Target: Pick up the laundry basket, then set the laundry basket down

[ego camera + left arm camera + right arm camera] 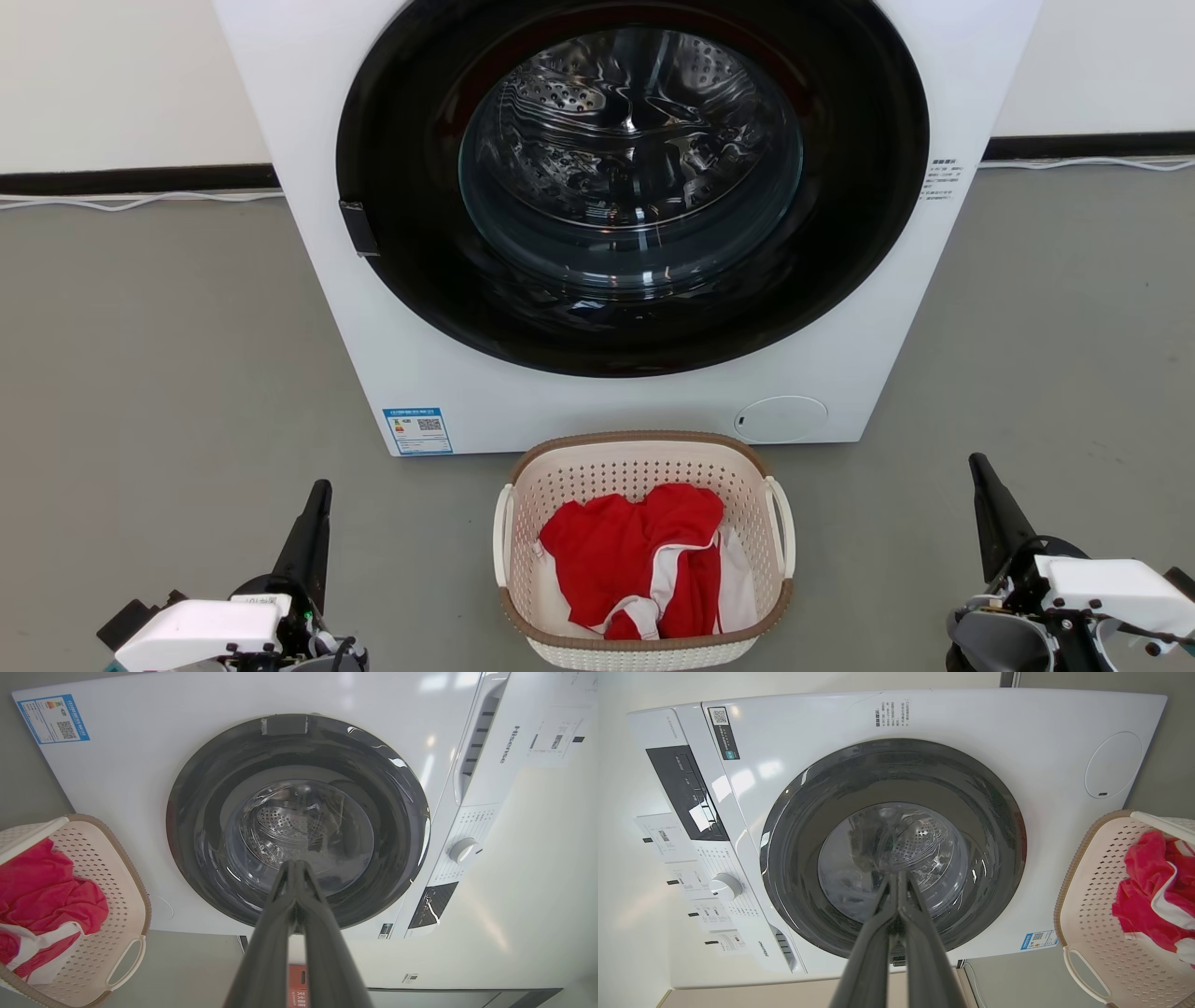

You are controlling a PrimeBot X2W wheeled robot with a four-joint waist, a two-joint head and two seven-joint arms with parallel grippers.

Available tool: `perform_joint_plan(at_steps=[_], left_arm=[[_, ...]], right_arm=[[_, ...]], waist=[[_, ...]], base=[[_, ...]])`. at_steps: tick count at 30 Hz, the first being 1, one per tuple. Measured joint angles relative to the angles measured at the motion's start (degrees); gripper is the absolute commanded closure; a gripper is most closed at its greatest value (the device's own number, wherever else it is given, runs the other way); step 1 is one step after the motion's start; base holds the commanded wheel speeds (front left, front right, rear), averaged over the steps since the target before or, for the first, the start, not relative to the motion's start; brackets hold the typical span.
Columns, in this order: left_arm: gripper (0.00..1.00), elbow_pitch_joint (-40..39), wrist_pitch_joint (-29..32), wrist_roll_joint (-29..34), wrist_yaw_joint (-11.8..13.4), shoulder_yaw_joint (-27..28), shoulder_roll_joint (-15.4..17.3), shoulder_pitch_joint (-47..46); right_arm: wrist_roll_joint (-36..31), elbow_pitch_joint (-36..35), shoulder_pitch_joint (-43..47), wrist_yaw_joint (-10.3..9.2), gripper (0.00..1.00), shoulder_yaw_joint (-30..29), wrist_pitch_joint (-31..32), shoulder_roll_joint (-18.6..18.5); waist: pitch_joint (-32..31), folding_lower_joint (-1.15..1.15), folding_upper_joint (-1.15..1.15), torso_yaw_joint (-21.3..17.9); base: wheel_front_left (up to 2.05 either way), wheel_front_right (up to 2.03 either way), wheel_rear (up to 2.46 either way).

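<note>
Jaws of long, dark, tapering fingers (313, 541) (matte, near black); behind the jaws, white housings (201, 630) with black screws (1061, 605) and thin dark cables (1116, 627).

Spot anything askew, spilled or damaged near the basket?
Nothing stands out. The laundry basket sits upright on the floor in front of the washer, with the red-and-white clothing all inside it.

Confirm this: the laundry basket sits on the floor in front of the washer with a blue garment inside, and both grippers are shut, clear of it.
Wrong colour: the garment is red and white, as the head view shows. The rest holds: the laundry basket sits on the floor before the washer, and the left gripper and right gripper are shut, clear of it.
</note>
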Motion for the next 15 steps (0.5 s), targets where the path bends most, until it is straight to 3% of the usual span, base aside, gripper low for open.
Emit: perform_joint_plan(at_steps=[15], left_arm=[[1.00,0.00,0.00,0.00,0.00,0.00,0.00,0.00]], right_arm=[[0.00,0.00,0.00,0.00,1.00,0.00,0.00,0.00]], waist=[[0.00,0.00,0.00,0.00]], base=[[0.00,0.00,0.00]])
